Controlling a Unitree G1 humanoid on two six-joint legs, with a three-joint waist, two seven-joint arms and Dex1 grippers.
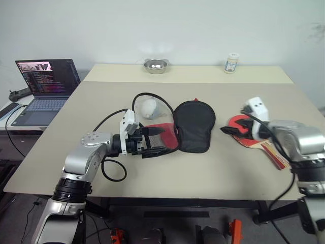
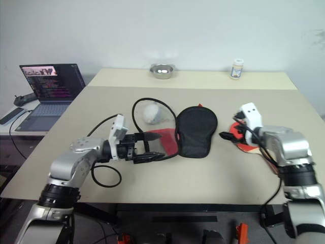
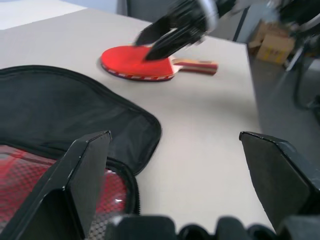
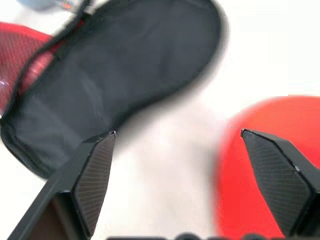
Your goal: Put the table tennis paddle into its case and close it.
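The right gripper point(image 4: 177, 145) has its two black fingers point(image 4: 92, 175) spread far apart, with nothing between them but the pale table point(image 4: 165, 185). The black case point(image 4: 125, 75) lies open past the fingers, and a bit of its red mesh side shows at the edge. The red paddle point(image 4: 260, 150) lies just beside one finger.

Case point(image 1: 193, 124) open, flat; paddle point(image 1: 249, 133) well right.

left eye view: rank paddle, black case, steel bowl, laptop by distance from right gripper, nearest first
From the right gripper:
1. Paddle, right beneath it.
2. Case, table centre, to its left.
3. Bowl, far edge.
4. Laptop, side table, far left.
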